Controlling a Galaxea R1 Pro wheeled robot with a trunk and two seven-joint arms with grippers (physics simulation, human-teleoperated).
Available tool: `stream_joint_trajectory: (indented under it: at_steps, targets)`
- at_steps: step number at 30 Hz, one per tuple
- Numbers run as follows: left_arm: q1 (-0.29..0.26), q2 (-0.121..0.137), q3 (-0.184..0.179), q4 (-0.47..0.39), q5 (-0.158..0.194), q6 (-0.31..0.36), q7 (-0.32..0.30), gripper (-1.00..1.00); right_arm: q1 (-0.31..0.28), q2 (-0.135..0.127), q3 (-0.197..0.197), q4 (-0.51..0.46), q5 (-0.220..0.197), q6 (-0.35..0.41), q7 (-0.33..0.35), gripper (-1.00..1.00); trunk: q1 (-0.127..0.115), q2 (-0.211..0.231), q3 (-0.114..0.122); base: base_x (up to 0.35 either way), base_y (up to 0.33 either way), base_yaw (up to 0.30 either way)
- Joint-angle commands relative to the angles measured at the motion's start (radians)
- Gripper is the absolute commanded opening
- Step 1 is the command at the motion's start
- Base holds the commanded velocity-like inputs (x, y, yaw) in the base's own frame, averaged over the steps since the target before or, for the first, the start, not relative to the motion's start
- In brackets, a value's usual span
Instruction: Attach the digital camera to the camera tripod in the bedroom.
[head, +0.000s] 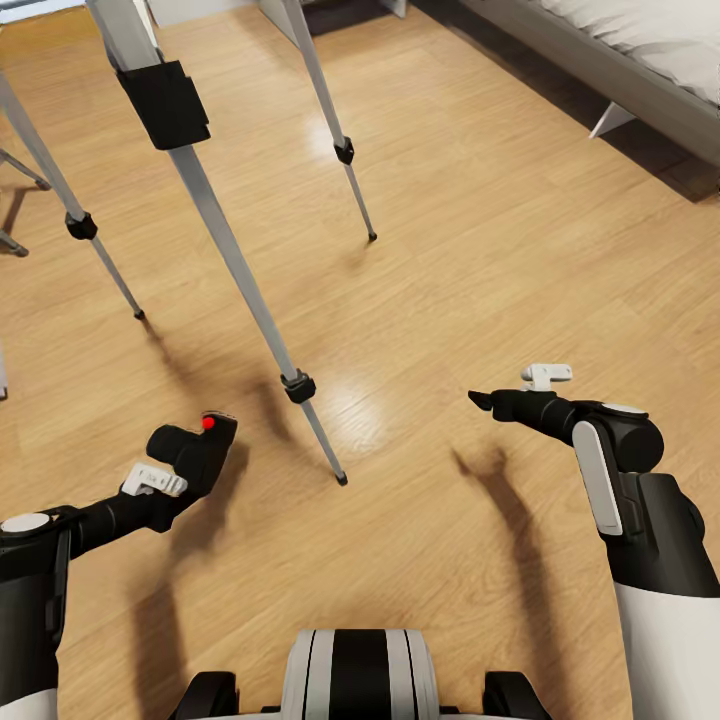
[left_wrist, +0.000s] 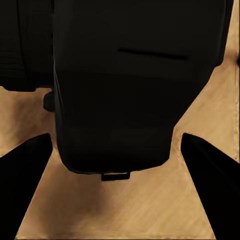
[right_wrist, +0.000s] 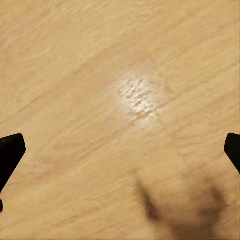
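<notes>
Head view: the left claw (head: 185, 455) is gripping the digital camera (head: 198, 446), red button up, just short of the camera tripod (head: 232, 262) standing on the wood floor (head: 480, 250); the right claw (head: 482, 401) hangs empty. Left wrist: camera body (left_wrist: 120, 85) wedged between the fingers (left_wrist: 25, 165). Right wrist: fingertips (right_wrist: 10, 150) spread wide over bare floor (right_wrist: 100, 75).

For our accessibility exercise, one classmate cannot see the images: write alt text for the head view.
The robot's left gripper holds a small black digital camera with a red button over a light wood floor. The silver-grey camera tripod stands just ahead, and the right gripper hangs empty. A grey bed edges the upper right.
</notes>
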Motion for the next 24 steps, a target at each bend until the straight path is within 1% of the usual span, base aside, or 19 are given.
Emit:
stream_joint_trajectory:
  at_steps: [1,3,4,7,10,12,14,16,17,19,21,24]
  targets:
    - [0.009,-0.014,0.005,-0.004,-0.005,0.036,-0.006,-1.00,0.000,0.000,-0.001,0.000,0.000,0.004,0.004,1.00,0.000,0.000,0.001,0.000,0.000,0.000]
    - [0.023,-0.032,0.021,-0.007,-0.005,0.097,0.000,-1.00,0.001,0.000,0.000,-0.001,0.000,0.004,0.003,1.00,0.000,0.000,0.004,0.000,0.000,0.000]
    - [0.023,-0.032,0.021,-0.007,-0.005,0.097,0.000,-1.00,0.001,0.000,0.000,-0.001,0.000,0.004,0.003,1.00,0.000,0.000,0.006,0.000,0.000,0.000]
    - [0.037,-0.051,0.042,-0.010,-0.003,0.156,0.010,-1.00,0.003,0.000,0.002,-0.001,0.000,0.004,0.003,1.00,0.000,0.000,0.011,0.000,0.000,0.000]
    - [0.042,-0.061,0.056,-0.011,-0.001,0.186,0.015,-1.00,0.004,0.000,0.002,-0.001,0.000,0.004,0.004,1.00,0.000,0.000,0.015,0.000,0.000,0.000]
    - [0.045,-0.075,0.077,-0.012,0.000,0.236,0.018,-1.00,0.005,0.000,0.002,-0.001,0.000,0.004,0.004,1.00,0.000,0.000,0.018,0.000,0.000,0.000]
    - [0.048,-0.088,0.108,-0.013,0.002,0.297,0.021,-1.00,0.008,0.001,0.004,-0.001,-0.001,0.004,0.004,1.00,0.000,0.000,0.021,0.000,0.000,0.000]
    - [0.050,-0.097,0.139,-0.013,0.003,0.343,0.024,-1.00,0.016,0.003,0.006,-0.001,-0.001,0.005,0.004,1.00,0.000,0.000,0.025,0.000,0.000,0.000]
    - [0.050,-0.097,0.139,-0.013,0.003,0.343,0.024,-1.00,0.016,0.003,0.006,-0.001,-0.001,0.005,0.004,1.00,0.000,0.000,0.026,0.000,0.000,0.000]
    - [0.052,-0.100,0.165,-0.013,0.003,0.375,0.025,-1.00,0.024,0.005,0.006,-0.001,-0.001,0.005,0.004,1.00,0.000,0.000,0.029,0.000,0.000,0.000]
    - [0.053,-0.100,0.183,-0.013,0.003,0.396,0.026,-1.00,0.029,0.006,0.007,-0.001,-0.001,0.005,0.004,1.00,0.000,0.000,0.032,0.000,0.000,0.000]
    - [0.051,-0.098,0.193,-0.013,0.003,0.409,0.026,-1.00,0.032,0.007,0.007,-0.001,-0.001,0.005,0.004,1.00,0.000,0.000,0.037,0.000,0.000,0.000]
